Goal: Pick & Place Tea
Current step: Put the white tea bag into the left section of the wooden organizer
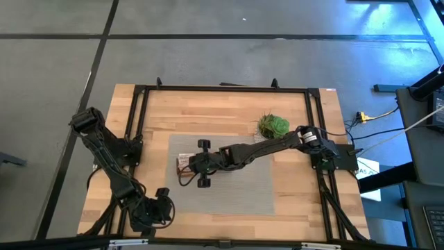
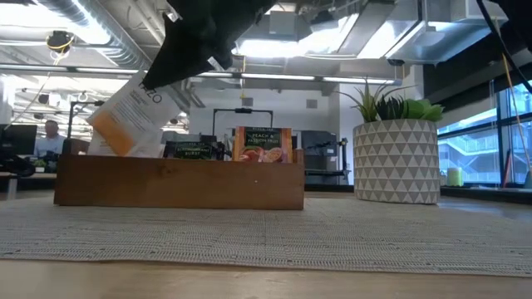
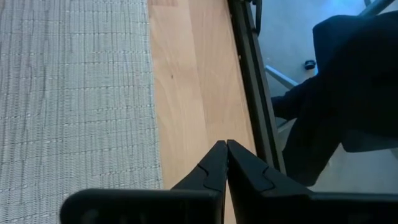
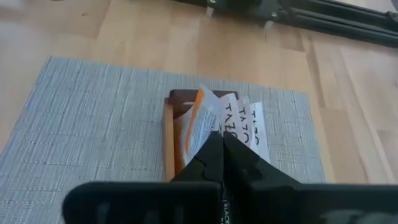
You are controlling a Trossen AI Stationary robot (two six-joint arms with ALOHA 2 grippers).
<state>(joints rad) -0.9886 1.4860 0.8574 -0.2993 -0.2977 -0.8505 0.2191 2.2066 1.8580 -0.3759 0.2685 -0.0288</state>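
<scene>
right pincer [image 4: 222, 144] pinches a white-and-orange sachet [image 4: 198, 124] over the tray [image 2: 179, 183]'s end compartment; next, lower and release. left pincer [image 3: 226, 163] clenched, parked.

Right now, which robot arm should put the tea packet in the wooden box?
The right one. The right gripper already pinches a white-and-orange tea sachet above the wooden tray. The left gripper is shut and empty, parked by the table's near-left corner.
</scene>
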